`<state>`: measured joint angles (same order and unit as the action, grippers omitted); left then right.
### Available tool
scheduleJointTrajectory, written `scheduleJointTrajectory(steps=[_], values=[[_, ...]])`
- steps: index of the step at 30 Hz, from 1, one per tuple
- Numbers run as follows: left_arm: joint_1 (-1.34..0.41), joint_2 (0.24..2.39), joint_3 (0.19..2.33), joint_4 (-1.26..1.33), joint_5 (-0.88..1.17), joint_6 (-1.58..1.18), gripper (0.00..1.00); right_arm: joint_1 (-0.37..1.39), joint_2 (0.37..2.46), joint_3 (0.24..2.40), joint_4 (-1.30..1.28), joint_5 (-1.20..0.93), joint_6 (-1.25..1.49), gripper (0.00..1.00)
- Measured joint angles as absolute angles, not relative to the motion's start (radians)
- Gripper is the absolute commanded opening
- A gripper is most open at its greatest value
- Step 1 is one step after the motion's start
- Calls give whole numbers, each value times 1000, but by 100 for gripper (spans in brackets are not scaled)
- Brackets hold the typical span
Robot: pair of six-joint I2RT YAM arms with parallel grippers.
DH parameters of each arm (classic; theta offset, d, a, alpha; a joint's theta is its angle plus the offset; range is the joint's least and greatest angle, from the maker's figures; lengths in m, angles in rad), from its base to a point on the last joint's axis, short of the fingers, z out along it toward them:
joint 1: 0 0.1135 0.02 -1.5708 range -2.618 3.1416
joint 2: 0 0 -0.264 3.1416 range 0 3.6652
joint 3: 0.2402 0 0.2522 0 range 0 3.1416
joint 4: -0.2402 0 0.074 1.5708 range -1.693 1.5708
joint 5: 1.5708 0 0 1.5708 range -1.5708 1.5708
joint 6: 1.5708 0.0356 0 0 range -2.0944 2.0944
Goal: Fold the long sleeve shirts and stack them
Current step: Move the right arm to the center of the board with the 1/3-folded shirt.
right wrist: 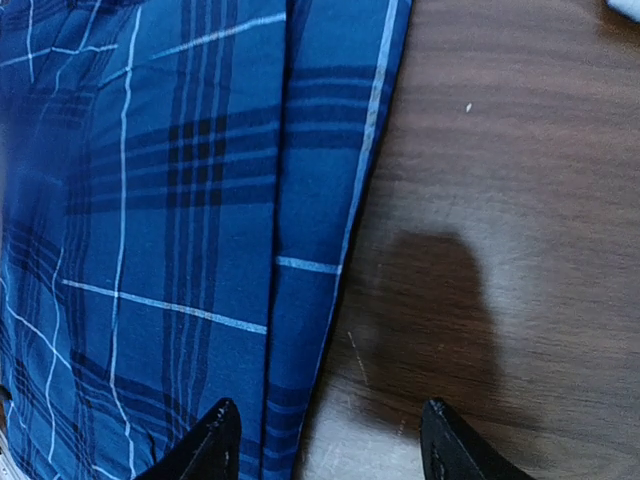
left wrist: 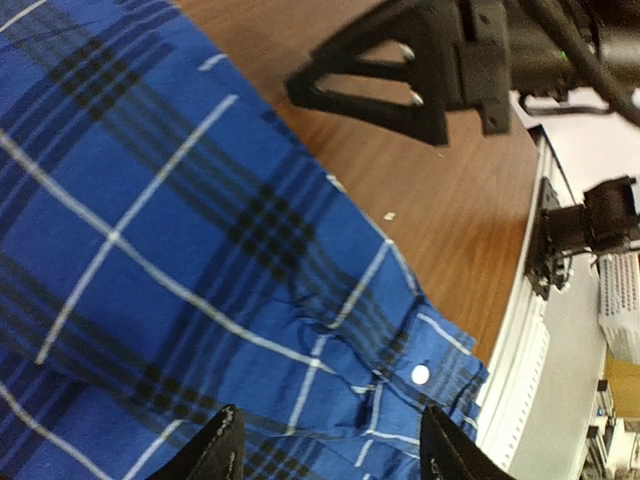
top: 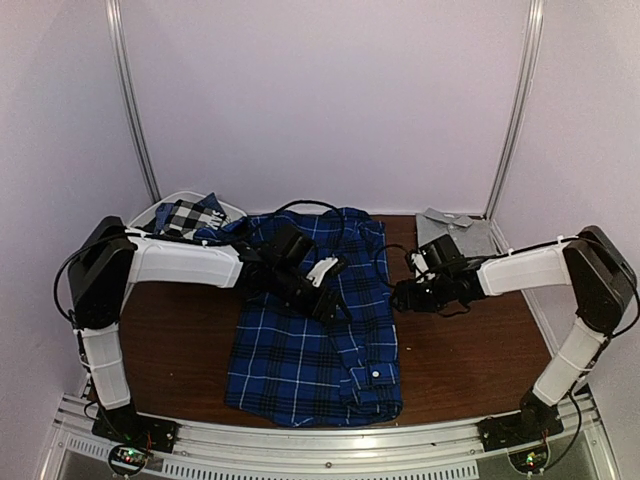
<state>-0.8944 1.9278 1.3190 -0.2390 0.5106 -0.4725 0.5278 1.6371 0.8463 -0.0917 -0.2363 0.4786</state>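
Observation:
The royal-blue plaid shirt [top: 315,335] lies spread flat in the middle of the brown table. My left gripper [top: 330,300] hovers over its middle, open and holding nothing. In the left wrist view the left gripper [left wrist: 330,452] hangs above a cuff with a white button [left wrist: 420,374]. My right gripper [top: 399,298] is at the shirt's right edge, open and empty. In the right wrist view the right gripper [right wrist: 328,445] straddles the plaid shirt's folded edge [right wrist: 320,250] and bare wood. A folded grey shirt [top: 457,232] lies at the back right. The black-and-white check shirt [top: 185,216] sits in the basket.
A white plastic basket [top: 160,207] stands at the back left, behind the left arm. The metal rail [top: 330,440] runs along the near table edge, just below the shirt's hem. Bare wood [top: 470,340] shows to the right of the plaid shirt.

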Motion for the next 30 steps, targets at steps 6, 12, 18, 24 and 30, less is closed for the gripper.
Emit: scheduleJointTrajectory(steps=[6, 12, 18, 24, 30], values=[[-804, 1910, 1245, -241, 410, -540, 60, 569, 1740, 879, -63, -255, 490, 53], [-777, 1860, 1198, -265, 284, -567, 59, 583, 1780, 909, -39, -265, 508, 36], [-747, 1793, 1168, -298, 170, -579, 56, 585, 1824, 956, -49, -252, 505, 12], [-729, 1775, 1167, -320, 74, -583, 55, 582, 1840, 992, -107, -200, 487, 0], [-736, 1782, 1156, -323, 67, -583, 55, 527, 1840, 996, -124, -173, 459, 0]])
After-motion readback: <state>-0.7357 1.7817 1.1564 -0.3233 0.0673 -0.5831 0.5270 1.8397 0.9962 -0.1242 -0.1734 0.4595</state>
